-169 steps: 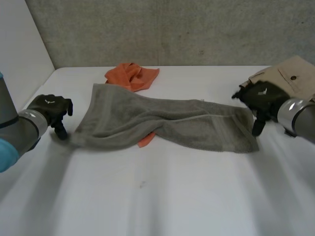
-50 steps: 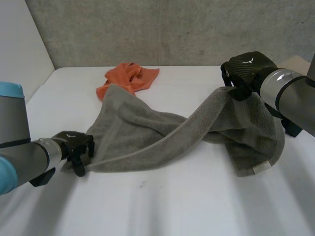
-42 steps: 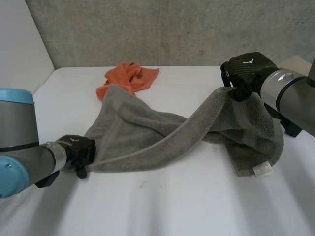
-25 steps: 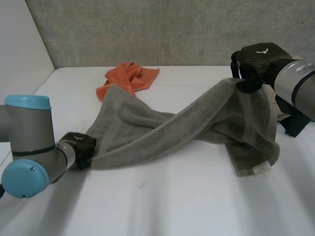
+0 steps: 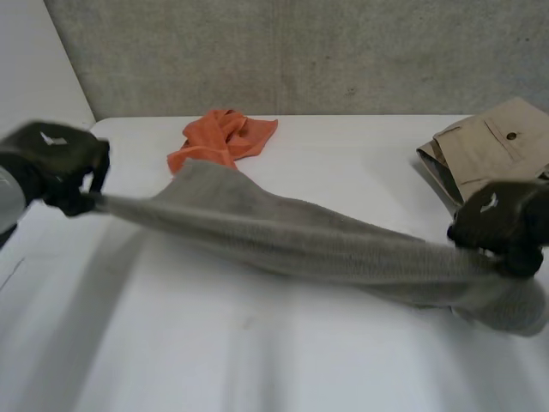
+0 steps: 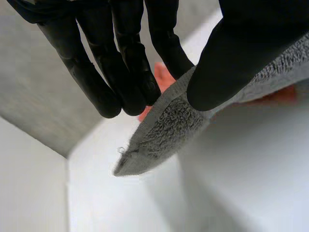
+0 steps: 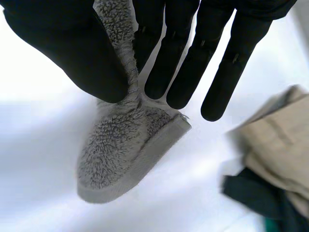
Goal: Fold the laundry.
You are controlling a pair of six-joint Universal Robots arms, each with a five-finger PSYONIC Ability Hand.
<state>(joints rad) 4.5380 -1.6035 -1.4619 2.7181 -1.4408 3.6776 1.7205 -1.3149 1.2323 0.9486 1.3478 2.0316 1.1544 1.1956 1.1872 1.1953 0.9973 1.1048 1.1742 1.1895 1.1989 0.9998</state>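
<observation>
Grey towel [image 5: 300, 240]: left hand [image 5: 51, 154] and right hand [image 5: 502, 223] are pinching opposite ends, stretching it taut, likely for spreading flat.

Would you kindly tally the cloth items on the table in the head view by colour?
grey towel: 1
orange cloth: 1
beige garment: 1
Total: 3
</observation>
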